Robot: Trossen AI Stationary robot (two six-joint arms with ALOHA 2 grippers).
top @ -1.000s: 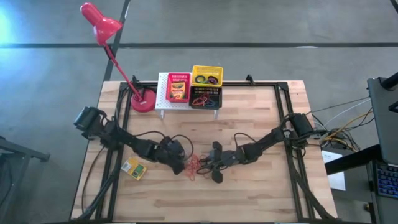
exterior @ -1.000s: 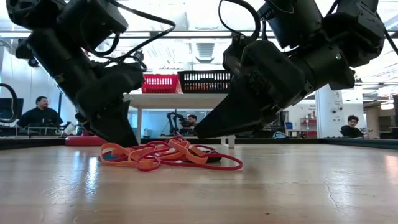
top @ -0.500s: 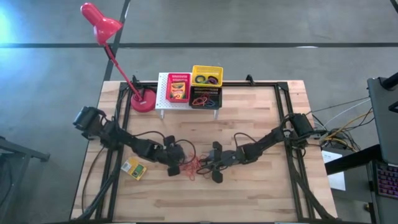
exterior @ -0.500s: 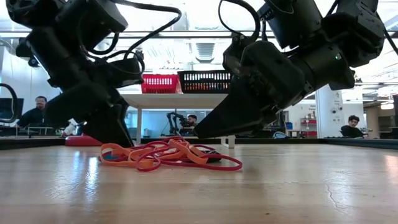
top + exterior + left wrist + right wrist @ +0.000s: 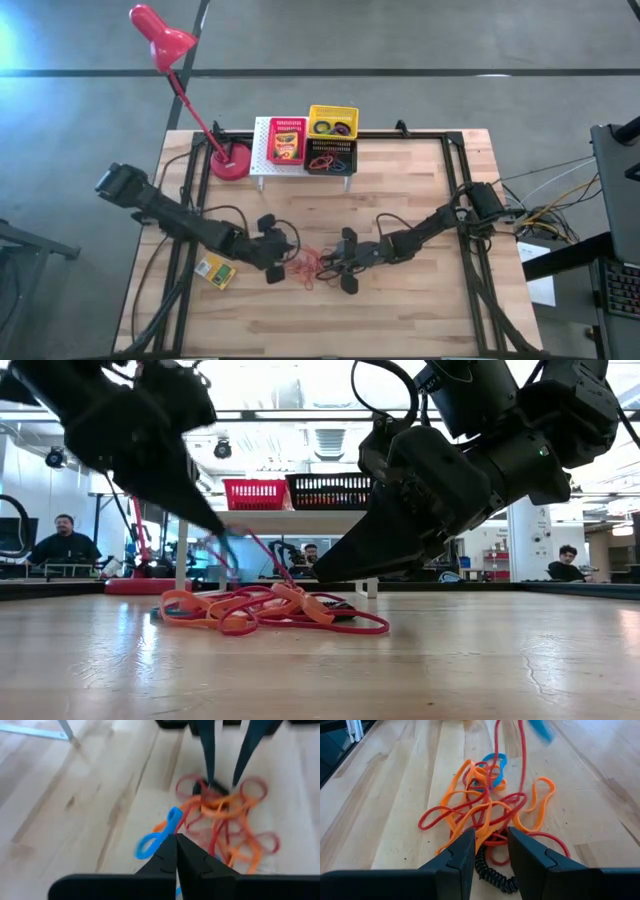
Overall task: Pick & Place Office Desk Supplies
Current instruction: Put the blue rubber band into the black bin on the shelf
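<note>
A tangle of orange and red rubber bands [image 5: 312, 265] lies at mid-table, seen also in the low view [image 5: 275, 610]. My left gripper [image 5: 279, 267] is shut and raised just left of the tangle. A blue band [image 5: 152, 842] and a red strand [image 5: 268, 558] rise from the pile toward it. My right gripper [image 5: 337, 263] is open, and its tips stand on the tangle's right side [image 5: 490, 837]. A yellow-and-green box [image 5: 215, 270] lies flat near the left edge. Red [image 5: 287, 140], yellow [image 5: 332, 122] and black [image 5: 330, 158] baskets sit on the far rack. My left gripper [image 5: 176, 840] pinches the blue band [image 5: 170, 820] between its shut fingertips, slanting down from the table's left. The band loops slack below the fingers. The red strand [image 5: 521, 765] runs taut up from the pile; where it meets the fingers is hidden. My right gripper [image 5: 492, 845] comes slanting down from the table's right. Its fingertips [image 5: 210, 779] stand on the tangle's right side, and an orange band [image 5: 482, 827] passes between them. The tangle lies flat on the table beneath.
A red desk lamp [image 5: 230, 160] stands at the far left corner beside the white perforated rack [image 5: 262, 160]. A black coiled thing [image 5: 492, 870] lies under the right gripper's fingers. Bare wood stretches along the near side [image 5: 380, 320]. People sit in the room beyond the table.
My left gripper has risen off the table, tipping as the arm stretched out. It has shut and pulled the blue band and a red strand up out of the tangle. The rest of the pile stays in place.
</note>
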